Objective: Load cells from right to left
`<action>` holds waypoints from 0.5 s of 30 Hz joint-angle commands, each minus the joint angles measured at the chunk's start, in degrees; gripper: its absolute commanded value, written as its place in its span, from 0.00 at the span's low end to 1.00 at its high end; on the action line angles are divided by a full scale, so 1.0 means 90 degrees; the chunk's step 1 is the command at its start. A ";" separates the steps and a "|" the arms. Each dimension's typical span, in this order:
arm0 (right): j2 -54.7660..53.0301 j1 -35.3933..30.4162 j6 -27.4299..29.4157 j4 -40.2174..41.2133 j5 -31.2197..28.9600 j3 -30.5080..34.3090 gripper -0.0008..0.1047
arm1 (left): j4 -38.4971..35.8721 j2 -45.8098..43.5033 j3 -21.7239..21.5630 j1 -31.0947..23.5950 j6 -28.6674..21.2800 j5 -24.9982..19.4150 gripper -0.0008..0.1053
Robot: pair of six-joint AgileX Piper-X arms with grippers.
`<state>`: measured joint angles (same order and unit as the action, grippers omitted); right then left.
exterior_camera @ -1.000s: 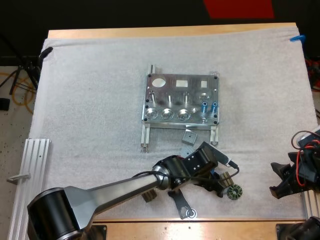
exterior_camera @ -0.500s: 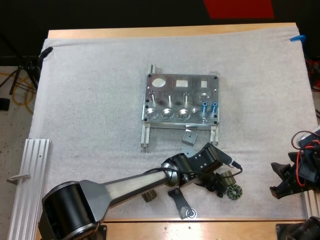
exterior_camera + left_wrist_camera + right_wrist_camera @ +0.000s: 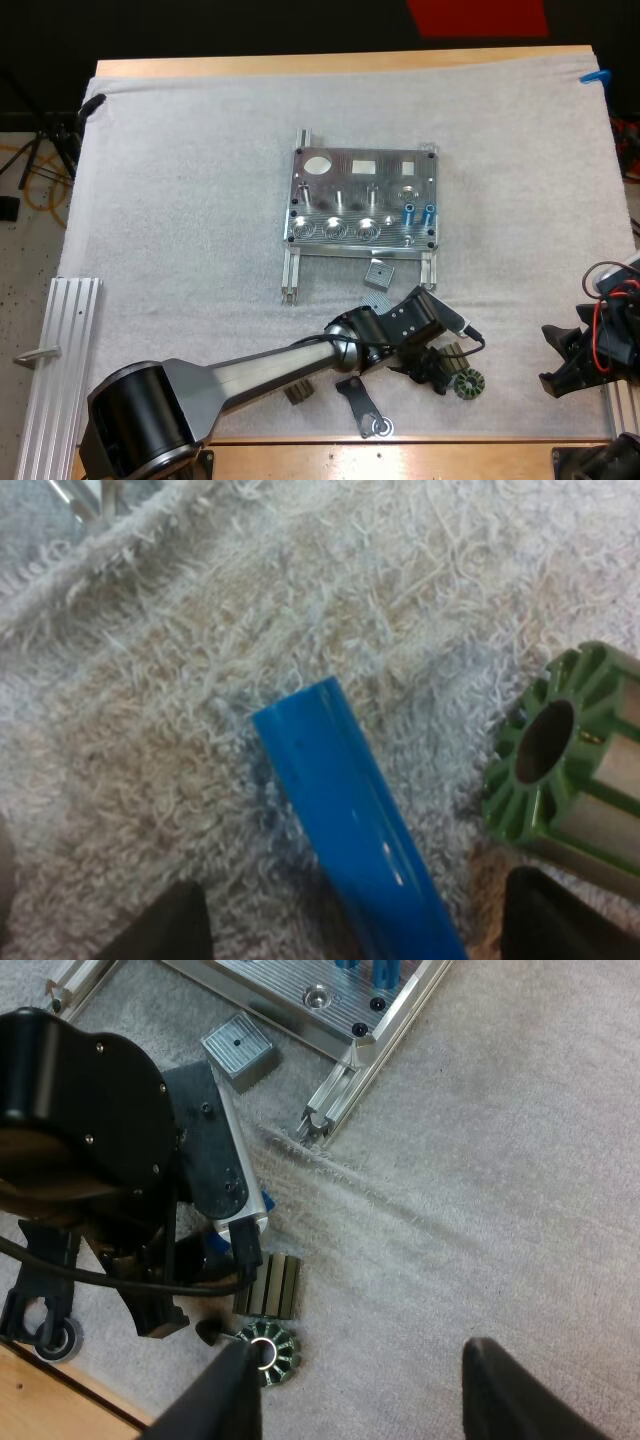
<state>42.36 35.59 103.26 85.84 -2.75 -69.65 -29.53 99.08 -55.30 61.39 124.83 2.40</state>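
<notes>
The metal fixture [image 3: 360,210] lies mid-mat with two blue cylinders [image 3: 419,212] standing in its right-hand holes. My left gripper [image 3: 435,365] is low over the mat in front of the fixture. It is open, its fingertips [image 3: 160,925] apart on either side of a blue cylinder [image 3: 350,810] that lies flat on the mat, untouched. A green ribbed ring [image 3: 570,770] sits just beside that cylinder, also seen in the high view [image 3: 468,384]. My right gripper [image 3: 360,1400] hovers open and holds nothing at the mat's right edge [image 3: 565,365].
A small grey block [image 3: 378,273] lies between the fixture and my left arm. A dark striped part [image 3: 268,1287] rests by the green ring. A black bracket with a ring [image 3: 365,410] and a small brown part [image 3: 297,392] lie near the front edge. An aluminium rail [image 3: 60,340] lies at the left.
My left gripper has lowered slightly and settled there. The right arm has not moved.
</notes>
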 commanded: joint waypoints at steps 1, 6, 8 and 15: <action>-0.0035 0.0000 0.0079 0.0000 -0.0010 -0.0003 0.44 | -0.0051 0.0126 0.0001 0.0029 -0.0001 -0.0037 0.58; -0.0035 0.0000 0.0079 -0.0016 -0.0010 -0.0003 0.44 | -0.0255 0.0126 0.0001 0.0029 -0.0016 0.0233 0.37; -0.0035 0.0000 0.0079 -0.0034 -0.0010 -0.0003 0.44 | -0.0333 0.0126 0.0001 0.0029 -0.0051 0.0388 0.24; -0.0035 0.0000 0.0121 -0.0032 -0.0010 -0.0003 0.44 | -0.0420 0.0112 -0.0095 0.0029 -0.0281 0.0647 0.02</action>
<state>42.36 35.59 103.67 85.84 -2.75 -69.65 -32.19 99.44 -55.95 61.39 123.34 6.86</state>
